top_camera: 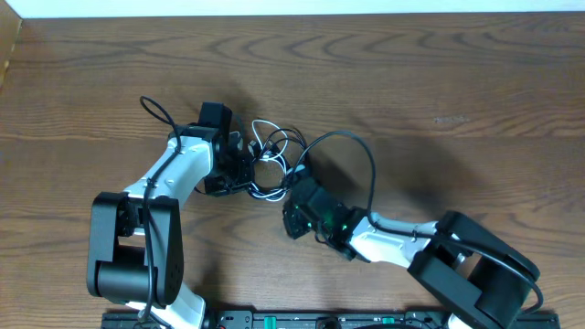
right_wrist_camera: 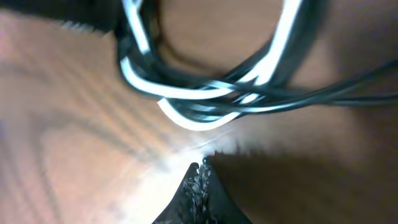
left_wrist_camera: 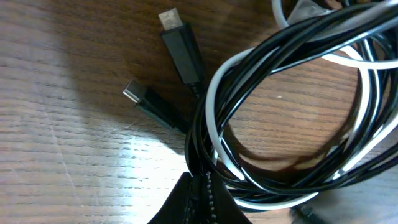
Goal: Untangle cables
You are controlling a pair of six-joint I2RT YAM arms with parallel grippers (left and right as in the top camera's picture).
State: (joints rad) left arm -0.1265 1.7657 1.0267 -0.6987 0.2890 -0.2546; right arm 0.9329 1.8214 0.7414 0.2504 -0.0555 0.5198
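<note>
So the cables [top_camera: 272, 151] are bunched in one messy knot just left of centre in the overhead view, on the wooden table [top_camera: 439, 82], squeezed between the two arms.

The left gripper [left_wrist_camera: 200, 182] comes up from the bottom of its wrist view with the jaws closed. A couple of black strands run straight down into the tips, so it looks pinched onto the bundle. Above it the cords make a fat loop filling the right half of the frame, black with a white cord [right_wrist_camera: 186, 121] threaded through. Two black plugs [left_wrist_camera: 180, 43] poke out toward the upper left and lie flat on the wood, one near the top edge and the other lower and further left.

The right gripper [right_wrist_camera: 199, 173] is jaws together too – but on nothing. Its tips sit at bottom centre of its own view with bare table between them and the tangle above. That view's pretty blurry though.
</note>
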